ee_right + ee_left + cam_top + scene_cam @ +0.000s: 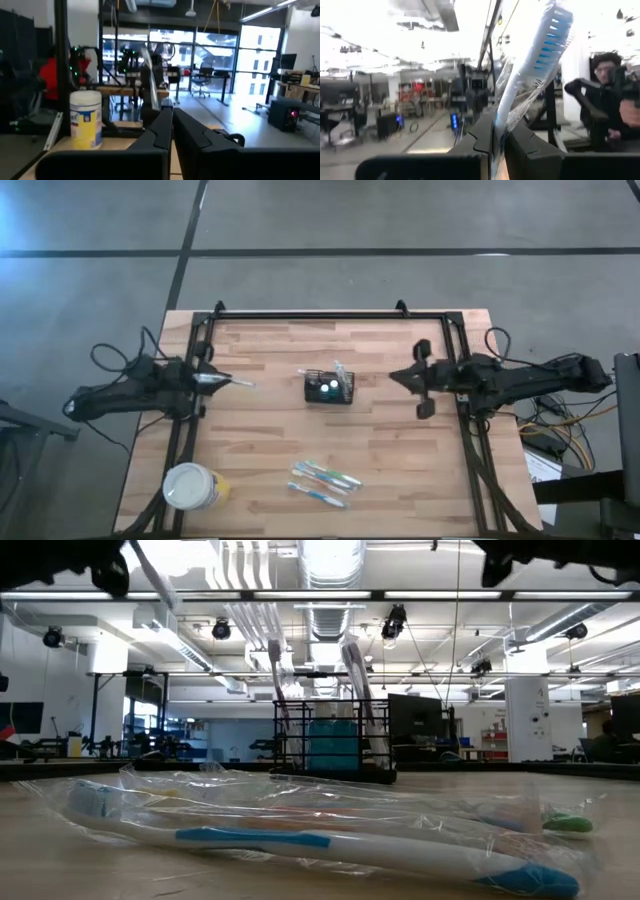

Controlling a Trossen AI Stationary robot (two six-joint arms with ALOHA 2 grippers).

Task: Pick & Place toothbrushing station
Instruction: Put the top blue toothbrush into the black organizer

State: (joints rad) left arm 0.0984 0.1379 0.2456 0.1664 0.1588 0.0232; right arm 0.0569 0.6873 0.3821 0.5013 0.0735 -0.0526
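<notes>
The toothbrushing station, a small black wire-mesh basket (328, 388), stands at the table's middle; in the low view (335, 745) toothbrushes stick up out of it. My left gripper (212, 380) is left of the basket, above the table, shut on a blue-and-white toothbrush in a clear wrapper (238, 383), which also shows in the left wrist view (530, 65). My right gripper (397, 376) is right of the basket, shut and empty (171, 117). Several wrapped toothbrushes (325, 480) lie flat near the table's front edge (300, 835). My left gripper pinches the wrapped toothbrush's handle (499, 117) between its two fingers. The fingers come about level from the table's left. The brush sticks out ahead of the fingertips toward the basket, its bristle head (554, 27) at the free end. It is lifted clear of the table.
A round white-lidded yellowish tub (190, 485) stands at the front left and shows in the right wrist view (86, 120). A black frame (330, 315) runs along the table's far and side edges. A person (607, 75) is beyond the table.
</notes>
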